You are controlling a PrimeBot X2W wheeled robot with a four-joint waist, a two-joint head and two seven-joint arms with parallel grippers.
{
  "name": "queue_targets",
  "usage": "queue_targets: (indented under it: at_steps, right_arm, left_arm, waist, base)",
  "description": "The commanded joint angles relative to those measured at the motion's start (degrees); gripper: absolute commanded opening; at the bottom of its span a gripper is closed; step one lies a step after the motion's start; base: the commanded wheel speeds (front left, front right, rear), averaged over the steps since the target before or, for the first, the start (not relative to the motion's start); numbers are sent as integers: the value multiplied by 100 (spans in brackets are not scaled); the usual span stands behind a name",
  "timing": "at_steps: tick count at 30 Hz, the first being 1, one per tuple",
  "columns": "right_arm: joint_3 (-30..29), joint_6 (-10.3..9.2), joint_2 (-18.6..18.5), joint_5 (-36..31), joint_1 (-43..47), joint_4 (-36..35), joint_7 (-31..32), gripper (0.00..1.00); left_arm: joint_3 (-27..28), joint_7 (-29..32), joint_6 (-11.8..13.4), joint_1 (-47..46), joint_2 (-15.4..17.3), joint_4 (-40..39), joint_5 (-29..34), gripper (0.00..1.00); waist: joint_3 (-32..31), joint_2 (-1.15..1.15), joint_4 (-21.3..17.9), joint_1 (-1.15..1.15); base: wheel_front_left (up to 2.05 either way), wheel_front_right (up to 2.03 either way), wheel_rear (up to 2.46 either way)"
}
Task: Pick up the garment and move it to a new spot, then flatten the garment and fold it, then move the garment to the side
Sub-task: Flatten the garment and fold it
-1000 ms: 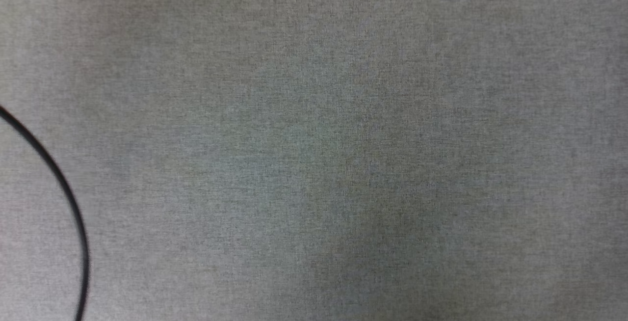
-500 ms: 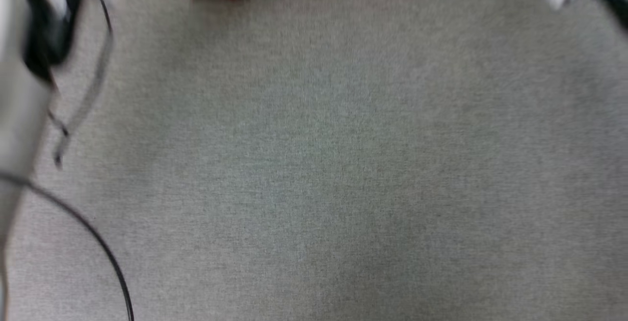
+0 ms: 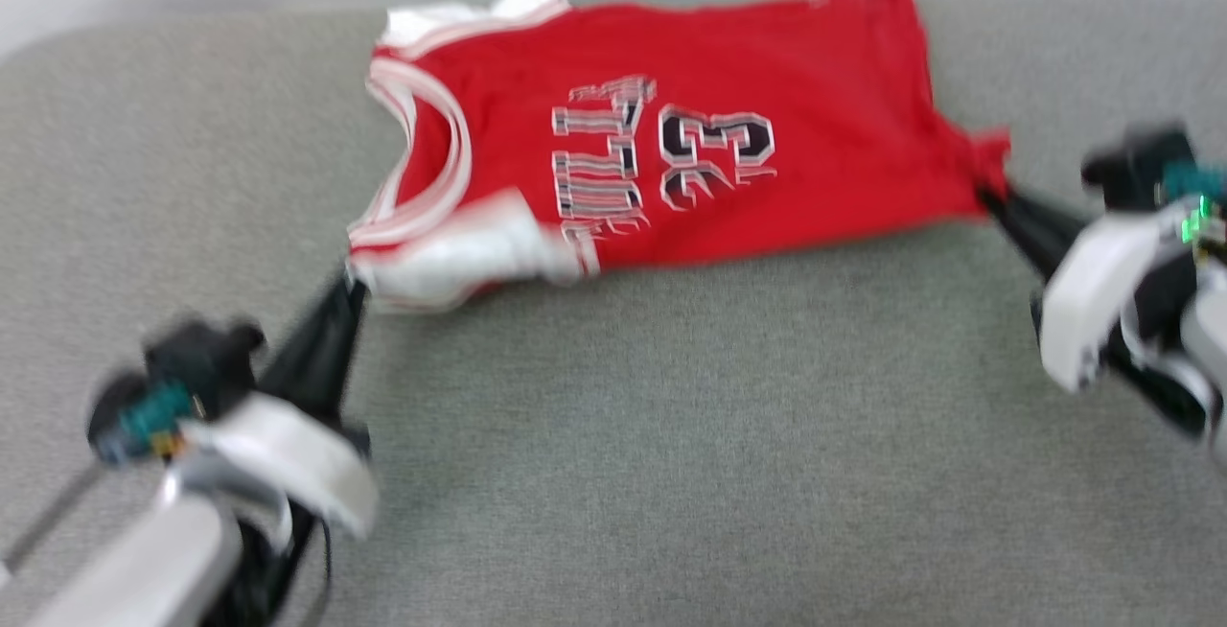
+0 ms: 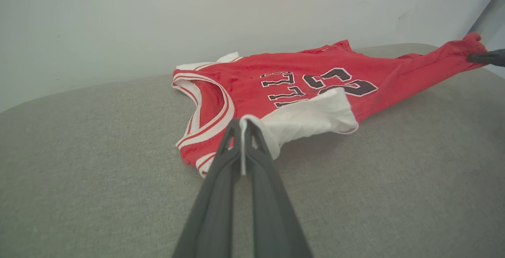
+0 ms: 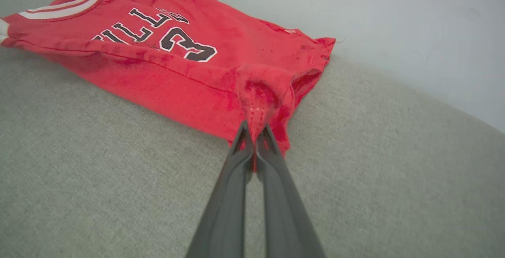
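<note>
A: On the grey cloth surface, toward its far edge and close under the pale wall, what lies there?

B: The garment, front side up. It is spread sideways, its neck opening toward the robot's left and its hem toward the right. The far part rests on the cloth and the near edge is drawn taut between the two arms.

A: How do the hands stand?

B: The left gripper is clamped on cloth at the near shoulder. Its two dark fingers are pressed together, with a thin fold of white fabric pinched between them. The right gripper is likewise closed tight on the near corner of the hem, where the red fabric bunches into a small pucker at the fingertips.

A: And the sleeve?

B: The white sleeve hangs just beside the left fingertips, lifted a little off the surface with a shadow beneath it.

A: Smaller details?

B: The red-and-white striped trim curves round the neck. The black, white-edged print sits mid-chest, though the head view is blurred.
</note>
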Motion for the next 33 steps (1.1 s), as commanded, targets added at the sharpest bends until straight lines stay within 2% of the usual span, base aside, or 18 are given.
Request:
queue_targets:
  at_steps: [1,8,19,25,33]
  right_arm:
    - [3,-3,-111,108,287,-54,-80,0]
    - [39,-3,-483,379,1583,-395,-299,0]
    - [-150,-3,-757,295,3320,-774,-456,0]
    - [-566,-3,-759,113,3660,-1027,-340,0]
    - [-1442,-3,-497,-195,3752,-1389,-142,0]
  left_arm:
    - [-47,34,101,268,65,-136,-2,0]
    - [-305,73,519,1704,181,-642,-340,0]
    - [-452,-71,800,3229,196,-831,-906,0]
    - [-427,-135,793,3323,220,-812,-888,0]
    - [-300,-26,592,2415,422,-758,-448,0]
  waist:
    - [-291,0,64,1]
    - [-792,0,90,1]
    - [-1282,0,46,1]
    - [-1310,0,38,1]
    - [-1122,0,21,1]
  base:
    - [0,0,0]
    - [0,0,0]
    - [0,0,0]
    - [0,0,0]
    - [0,0,0]
